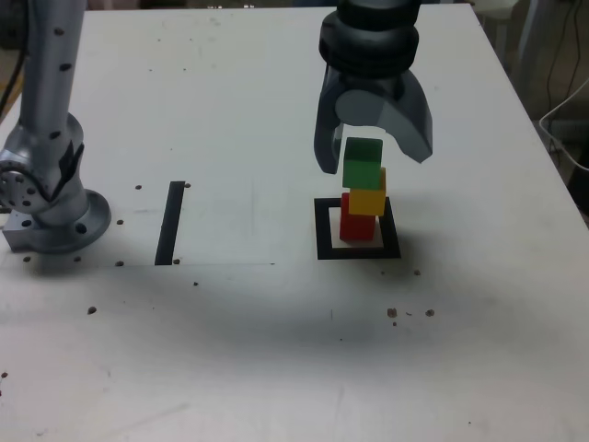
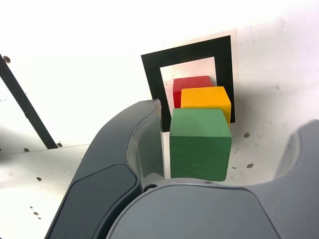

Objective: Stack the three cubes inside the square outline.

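Jaws [image 1: 377,155] spread wide around the green cube [image 1: 363,164], one close beside it, the other well apart; it tops the yellow cube [image 1: 367,201] and red cube [image 1: 357,224] inside the square outline [image 1: 324,241], so withdrawal should go clear of the near side first

With the green cube [image 2: 199,154] taken as six o'clock from the square outline [image 2: 225,64], the black strip [image 2: 26,107] is seen at nine.

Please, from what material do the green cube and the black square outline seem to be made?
The green cube looks like painted wood or plastic, I cannot tell which; its faces are evenly coloured with a soft, low sheen. The black square outline seems to be matte tape or paint, as it lies flat and shows no visible thickness.
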Available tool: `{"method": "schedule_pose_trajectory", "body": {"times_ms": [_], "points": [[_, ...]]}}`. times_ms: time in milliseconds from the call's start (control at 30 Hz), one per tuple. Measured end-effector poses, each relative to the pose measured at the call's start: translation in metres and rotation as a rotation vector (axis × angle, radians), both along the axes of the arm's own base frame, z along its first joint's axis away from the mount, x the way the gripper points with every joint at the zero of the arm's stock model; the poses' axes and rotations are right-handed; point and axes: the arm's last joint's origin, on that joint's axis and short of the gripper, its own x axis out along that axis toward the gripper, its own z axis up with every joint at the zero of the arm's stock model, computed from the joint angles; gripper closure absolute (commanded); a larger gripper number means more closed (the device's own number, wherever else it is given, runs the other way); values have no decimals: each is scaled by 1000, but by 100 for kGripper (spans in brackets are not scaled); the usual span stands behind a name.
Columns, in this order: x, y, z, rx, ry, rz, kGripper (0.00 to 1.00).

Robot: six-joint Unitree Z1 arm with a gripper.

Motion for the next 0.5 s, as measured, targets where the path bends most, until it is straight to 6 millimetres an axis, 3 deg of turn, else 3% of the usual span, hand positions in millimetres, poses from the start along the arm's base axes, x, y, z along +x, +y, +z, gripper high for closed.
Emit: {"method": "schedule_pose_trajectory", "body": {"times_ms": [233, 500], "points": [[-21, 2, 25, 11, -56, 0, 1], [-37, 3, 28, 1, -31, 1, 1]]}}
